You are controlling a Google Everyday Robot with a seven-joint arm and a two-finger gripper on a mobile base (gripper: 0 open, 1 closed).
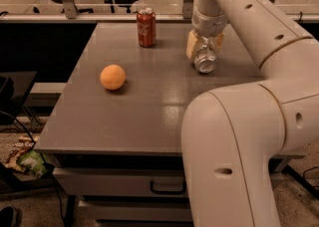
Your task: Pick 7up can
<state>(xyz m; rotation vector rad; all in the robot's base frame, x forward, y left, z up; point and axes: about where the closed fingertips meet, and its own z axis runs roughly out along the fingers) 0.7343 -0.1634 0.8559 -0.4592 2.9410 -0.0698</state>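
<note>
The 7up can (205, 62) is silvery-grey and lies tilted at the back right of the table, its shiny metal end facing the camera. My gripper (205, 47) reaches down onto it from above. One cream finger (193, 46) presses the can's left side and the other sits on its right side. The gripper is shut on the can, which is at or just above the table top (149, 106).
A red cola can (146, 27) stands upright at the back of the table, left of the gripper. An orange ball (112, 77) rests at mid-left. My large white arm (239, 136) fills the right foreground. Drawers (164, 187) sit under the table front.
</note>
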